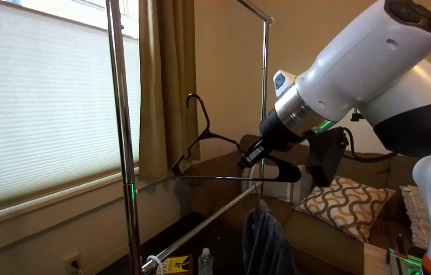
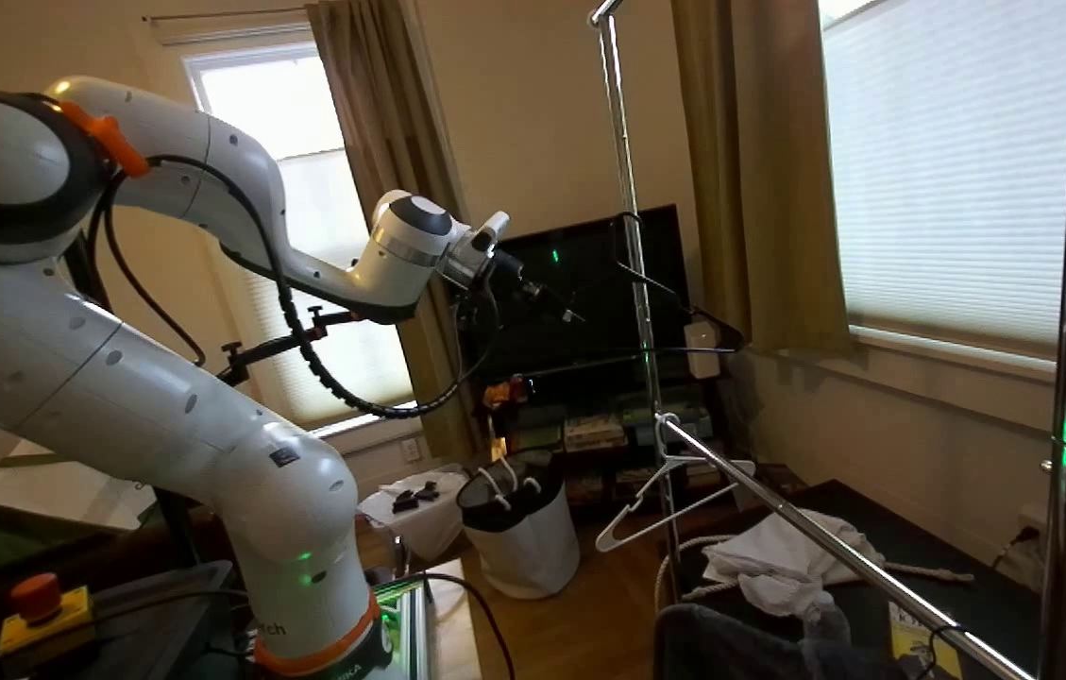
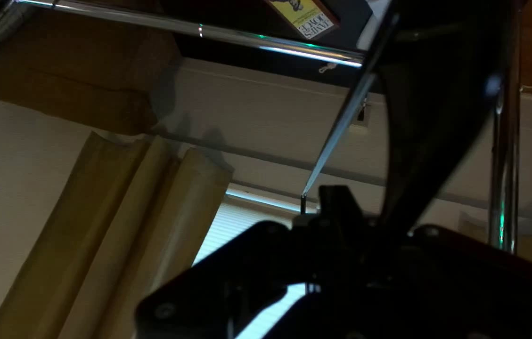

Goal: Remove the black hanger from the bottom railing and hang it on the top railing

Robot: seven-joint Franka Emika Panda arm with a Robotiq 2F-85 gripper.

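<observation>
The black hanger hangs in the air with its hook up and its lower bar about level. My gripper is shut on its sloping shoulder. In the wrist view the hanger runs up from the dark fingertips. It also shows against the dark television in an exterior view. The hanger is above the bottom railing, which also shows in an exterior view and the wrist view. Its hook is free, below the top railing; only the end of that bar shows.
Chrome uprights stand at both ends of the rack. A dark blue garment and a white hanger are low at the bottom railing. A sofa with a patterned pillow, a television and a laundry basket stand around.
</observation>
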